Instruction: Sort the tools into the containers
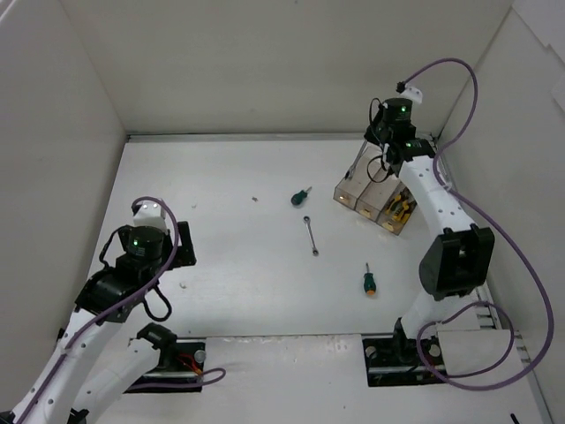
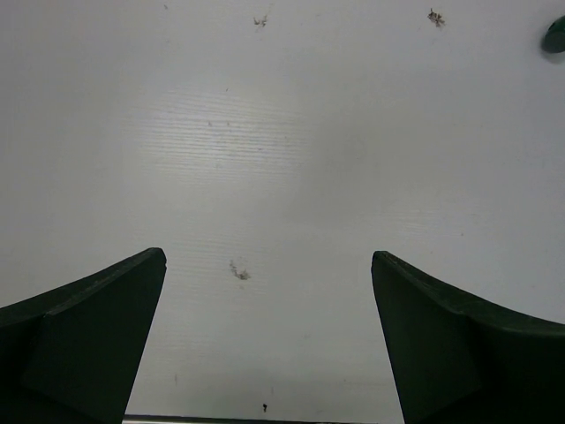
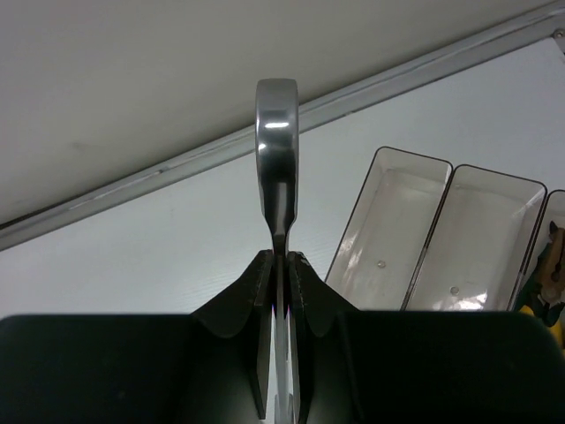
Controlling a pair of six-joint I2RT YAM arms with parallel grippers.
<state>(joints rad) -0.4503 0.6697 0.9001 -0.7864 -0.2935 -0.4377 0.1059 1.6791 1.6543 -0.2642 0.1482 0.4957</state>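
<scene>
My right gripper (image 3: pixel 281 258) is shut on a slim silver wrench (image 3: pixel 276 150), held edge-on above the table just left of the clear bins (image 3: pixel 388 221). In the top view it (image 1: pixel 377 157) hangs over the bins' far-left end (image 1: pixel 351 190). The two left bins look empty; the rightmost holds yellow- and green-handled pliers (image 1: pixel 399 210), seen at the edge of the right wrist view (image 3: pixel 549 281). On the table lie a second wrench (image 1: pixel 311 235) and two green-handled screwdrivers (image 1: pixel 300 196) (image 1: pixel 368 282). My left gripper (image 2: pixel 267 258) is open and empty over bare table at the left (image 1: pixel 186 245).
White walls close in the table at the back (image 1: pixel 291 71) and both sides. A green handle tip (image 2: pixel 556 37) shows at the top right of the left wrist view. The right arm's purple cable (image 1: pixel 494 221) loops along the right side.
</scene>
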